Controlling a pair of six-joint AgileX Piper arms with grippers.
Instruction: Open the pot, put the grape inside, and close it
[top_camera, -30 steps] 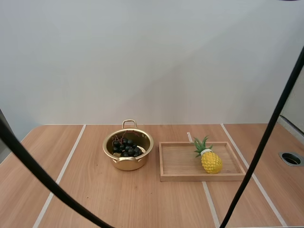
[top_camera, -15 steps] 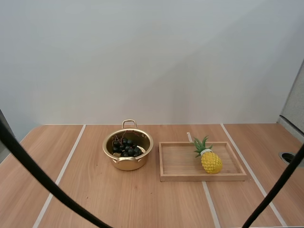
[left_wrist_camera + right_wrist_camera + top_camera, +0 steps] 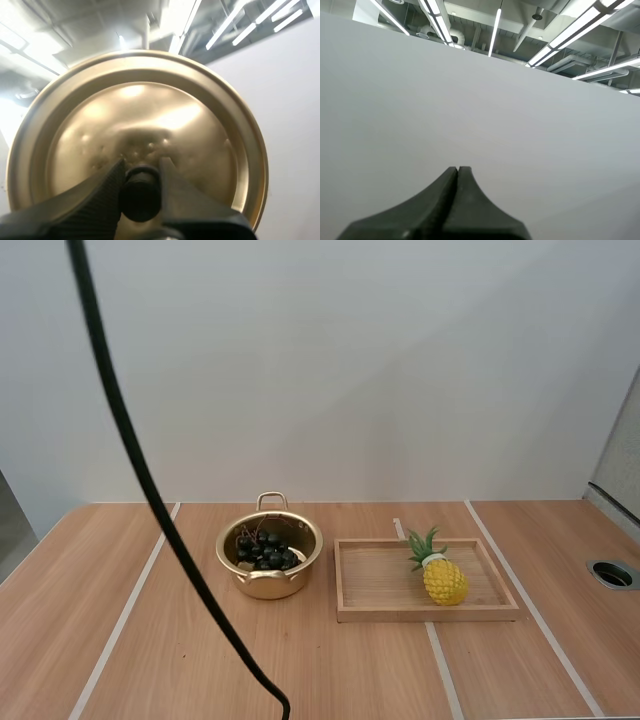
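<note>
The left end effector (image 3: 141,169) is clamped on the black knob (image 3: 139,196) of the gold lid (image 3: 150,115), one finger on each side of the knob. The right end effector (image 3: 458,171) has its fingers pressed together, holding nothing. In the high view, the gold pot (image 3: 268,585) stands uncovered on the worktop (image 3: 200,660) at lower centre-left of the frame, with the bunch of grapes (image 3: 264,551) inside it. Just right of the pot, a wooden tray (image 3: 375,580) carries a yellow pineapple (image 3: 443,578).
</note>
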